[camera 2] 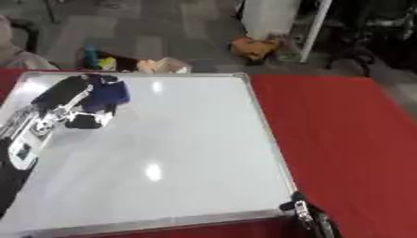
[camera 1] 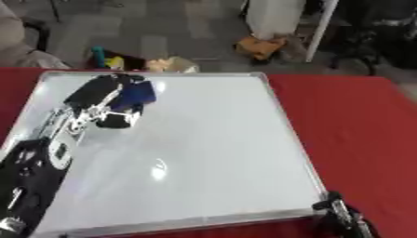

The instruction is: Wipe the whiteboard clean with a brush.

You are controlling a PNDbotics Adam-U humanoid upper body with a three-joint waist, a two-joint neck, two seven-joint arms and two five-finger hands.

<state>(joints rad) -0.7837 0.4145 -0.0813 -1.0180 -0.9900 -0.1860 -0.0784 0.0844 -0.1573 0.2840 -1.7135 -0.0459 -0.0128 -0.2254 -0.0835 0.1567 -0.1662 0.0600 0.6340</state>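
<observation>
- A red table (camera 1: 358, 130) is filling the scene, reaching out to the 9 and 3 o'clock edges.
- A large whiteboard (camera 1: 204, 139) with a silver frame is lying flat on the table, taking up the centre and the 9 o'clock half. Its surface is looking blank white, with only small glare spots showing toward 6 o'clock and near the far edge.
- The robot's left arm is coming in from 7 o'clock and stretching toward 11 o'clock over the board.
- The left hand (camera 1: 102, 104) is sitting at the board's 11 o'clock corner, its fingers curling round a blue brush (camera 1: 137, 94).
- The brush is lying against the board surface at that 11 o'clock corner, just inside the frame.
- The right hand (camera 1: 346, 218) is showing at 5 o'clock, just beside the board's near corner. Only a small part is peeking in, so I cannot tell how its fingers are set.
</observation>
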